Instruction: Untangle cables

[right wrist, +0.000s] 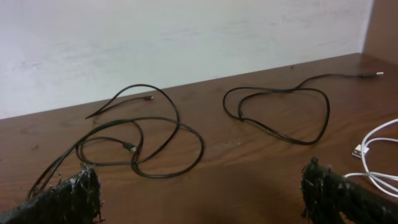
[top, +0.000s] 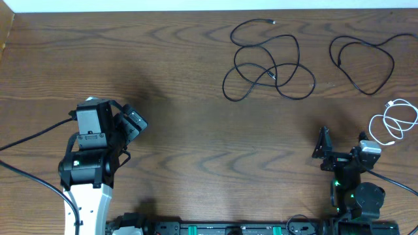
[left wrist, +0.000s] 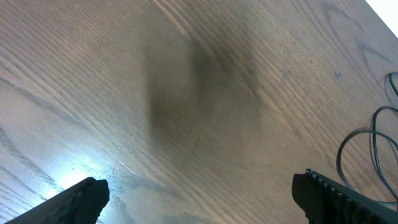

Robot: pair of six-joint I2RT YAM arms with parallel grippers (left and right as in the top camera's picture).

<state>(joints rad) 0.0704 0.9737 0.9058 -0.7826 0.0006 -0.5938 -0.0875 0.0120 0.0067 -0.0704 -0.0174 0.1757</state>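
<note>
Task looked mostly sorted at this point, tbh. From overhead, the three cables lay apart on the table [top: 196, 130]: the long black cable [top: 274, 75] sat at the far edge around the middle, the short black cable [top: 330, 52] was off to its right with a clear gap between them, and the white cable [top: 390, 104] was bunched in a small coil near the right edge, closest to the right arm. None of them touched each other as far as the views showed. What was left, probably: the long black one crossed over itself in a few loops, so it wanted pulling out straighter, and the white one was coiled up too. The short black was just one open loop. Neither arm was doing anything with them. The left gripper [top: 134, 123] hung over bare wood well left of everything, jaws spread wide and empty. The right gripper [right wrist: 205, 199] was also wide and empty, facing the cables from the near side.
</note>
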